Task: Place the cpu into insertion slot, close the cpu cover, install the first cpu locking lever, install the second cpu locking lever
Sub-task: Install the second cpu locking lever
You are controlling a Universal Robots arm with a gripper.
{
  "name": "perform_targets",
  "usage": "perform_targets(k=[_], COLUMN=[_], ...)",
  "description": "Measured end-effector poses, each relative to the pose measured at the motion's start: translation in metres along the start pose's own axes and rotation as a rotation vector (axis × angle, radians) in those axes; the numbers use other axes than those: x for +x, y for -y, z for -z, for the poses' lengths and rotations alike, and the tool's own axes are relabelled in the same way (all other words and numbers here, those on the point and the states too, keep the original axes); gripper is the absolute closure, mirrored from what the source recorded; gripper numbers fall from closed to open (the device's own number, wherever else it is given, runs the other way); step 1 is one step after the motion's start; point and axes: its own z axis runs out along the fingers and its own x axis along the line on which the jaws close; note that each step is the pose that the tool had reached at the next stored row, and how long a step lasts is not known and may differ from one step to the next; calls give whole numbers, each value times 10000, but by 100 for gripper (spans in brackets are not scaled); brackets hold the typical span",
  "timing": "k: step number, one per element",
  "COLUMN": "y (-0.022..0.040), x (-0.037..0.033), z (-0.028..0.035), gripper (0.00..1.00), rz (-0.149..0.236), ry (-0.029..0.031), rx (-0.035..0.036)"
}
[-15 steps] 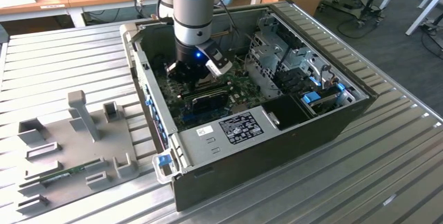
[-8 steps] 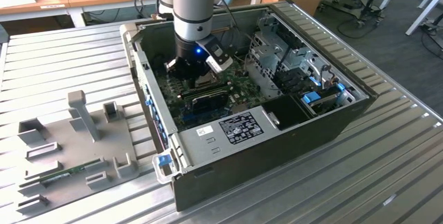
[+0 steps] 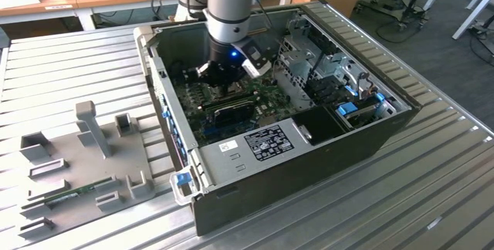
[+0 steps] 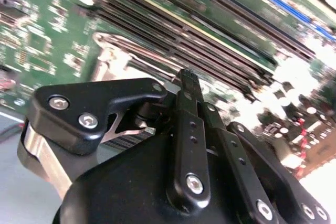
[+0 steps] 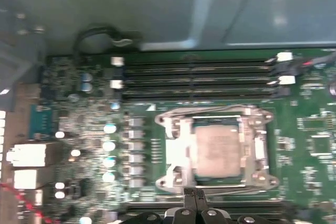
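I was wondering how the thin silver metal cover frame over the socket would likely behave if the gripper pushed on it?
The thin silver metal cover frame looks like sheet metal, so it is probably stiff yet light. Lying flat around the pale square chip, it seems unlikely to tip. Its shiny surface may be slippery under the gripper.

The exterior view is looking down from high and well back onto the open computer case (image 3: 309, 111). The first wrist view is facing straight down at the green circuit board (image 5: 79, 124) from nearby. The second wrist view is skimming that board (image 4: 47, 40) closer still.
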Motion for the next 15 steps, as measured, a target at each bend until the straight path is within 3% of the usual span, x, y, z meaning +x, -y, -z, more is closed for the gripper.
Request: perform_targets(k=[3, 10, 15], y=[-21, -221, -237], x=[-77, -94, -94], z=[-4, -24, -26], gripper=[90, 90, 90], rz=[1, 0, 1], ry=[-1, 0, 0], rx=[-1, 2, 0])
